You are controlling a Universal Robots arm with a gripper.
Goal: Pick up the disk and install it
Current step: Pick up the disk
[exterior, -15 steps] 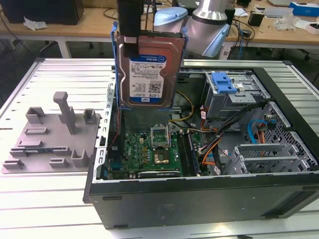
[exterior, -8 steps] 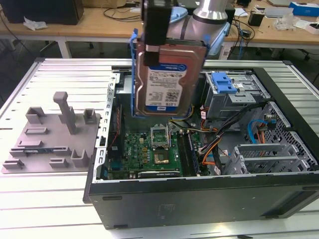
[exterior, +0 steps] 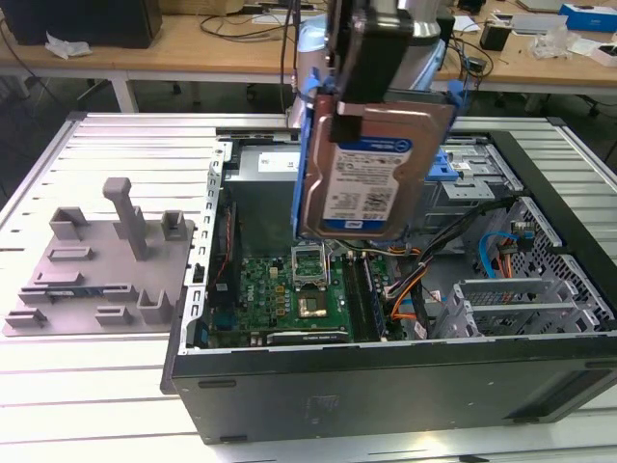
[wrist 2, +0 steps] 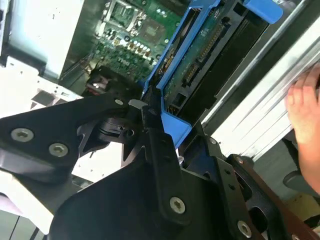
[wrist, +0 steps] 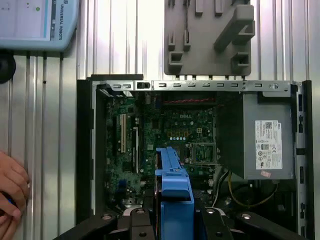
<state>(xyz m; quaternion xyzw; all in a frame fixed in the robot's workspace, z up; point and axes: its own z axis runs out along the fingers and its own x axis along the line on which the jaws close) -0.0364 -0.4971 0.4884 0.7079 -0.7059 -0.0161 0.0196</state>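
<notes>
I've got the ribbed silver metal surface [exterior: 87, 386] stretching across the whole scene. Lying on its side on it is the big black computer case [exterior: 386, 395], side panel off and wide open to me. Inside, the green motherboard [exterior: 280, 285] covers the floor of the case, and in the first wrist view the grey metal power supply box [wrist: 267, 145] sits in the corner beside it. Out on the surface, towards the exterior view's left and just beside the case, there's the flat grey plastic tray [exterior: 101, 272] with its upright posts. Now the main thing: the flat silver-metal disk [exterior: 371, 183], with the blue-and-white label and the blue plastic frame round its edges, is up in the air. It hangs nearly on edge over the open case, label turned to the exterior camera, and the silver perforated drive cage [exterior: 525, 289] is off to the exterior view's right of it. In the first wrist view I see it edge-on, its blue frame poised over the motherboard, between the white slots and the power supply box. The black tool [wrist: 173, 217] is clamped on the disk, one finger on each side of the blue frame. In the second wrist view one of the fingers [wrist 2: 157, 150] presses right against that frame. A person's hand [wrist: 11, 187] rests on the surface beside the case, well apart from the disk.
</notes>
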